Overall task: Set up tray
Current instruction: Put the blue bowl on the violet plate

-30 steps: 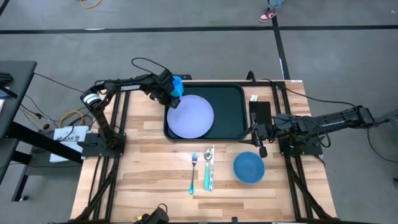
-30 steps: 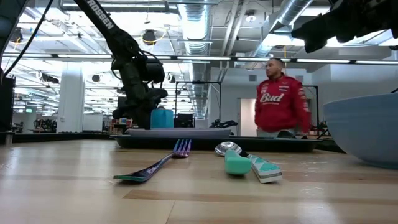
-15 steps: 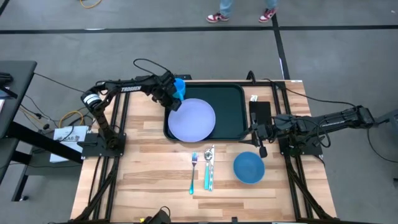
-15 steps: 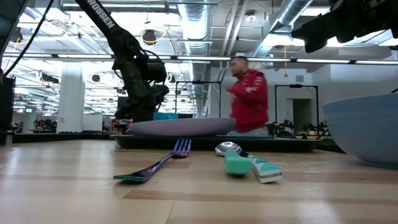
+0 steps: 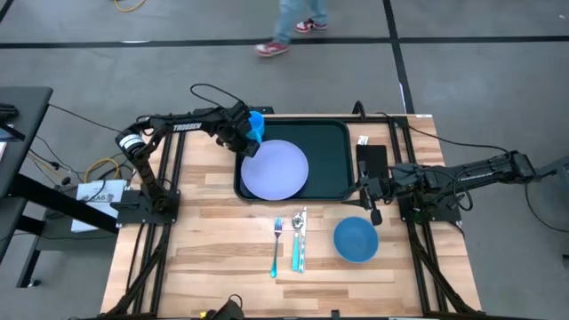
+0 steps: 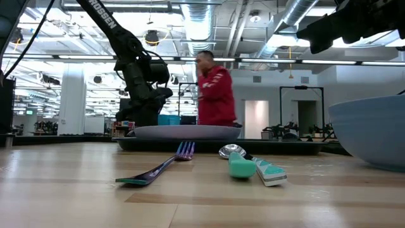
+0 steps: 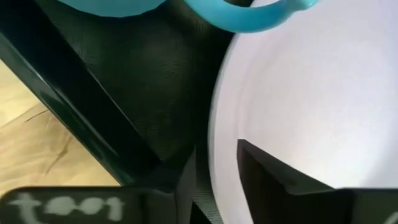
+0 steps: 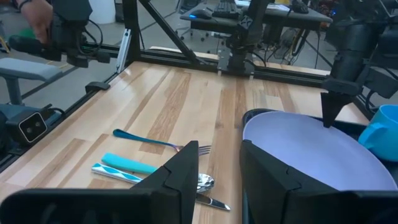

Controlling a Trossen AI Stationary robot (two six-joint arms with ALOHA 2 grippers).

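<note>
Though broad, the tray (image 5: 333,142), dark green moulded plastic with rounded corners and raised rim, at the desk's (image 5: 213,240) far centre, should prove light, stiff, slick; grip its rim. Contents: pale matte plate (image 5: 274,167), blue mug (image 5: 255,123). Left claw (image 5: 244,145) straddles the plate's edge, parted. Right claw (image 5: 370,201), beside the tray, parted, empty.

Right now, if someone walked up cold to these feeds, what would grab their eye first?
Probably the pale lavender plate filling the left half of the dark green tray at the table's far side, with the left gripper at its far-left rim beside a blue mug. Next, the blue bowl near the right edge, with a fork and spoon lying beside it. The right gripper waits just beyond the bowl.
</note>
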